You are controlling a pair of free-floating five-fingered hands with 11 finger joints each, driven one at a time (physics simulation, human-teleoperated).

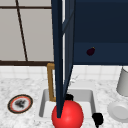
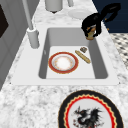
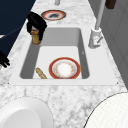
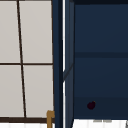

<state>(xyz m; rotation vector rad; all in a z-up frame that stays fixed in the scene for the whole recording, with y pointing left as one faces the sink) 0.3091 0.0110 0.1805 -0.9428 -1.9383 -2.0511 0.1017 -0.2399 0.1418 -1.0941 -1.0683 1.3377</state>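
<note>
My left hand hangs over the sink's front edge, shut on a small tan cup-like thing. From the right side the same hand and its tan thing show above the basin. In the front view that left hand peeks out behind a big red ball. My right hand floats off the sink's front right corner with loosely bent fingers and nothing in them; it appears again as the right hand and the right hand.
A red-rimmed plate, a tan stick and a small brown bit lie in the sink. On the counter are a dragon plate, a white plate and a grey container. An open blue cabinet door hangs over the sink; a dark purple thing sits inside.
</note>
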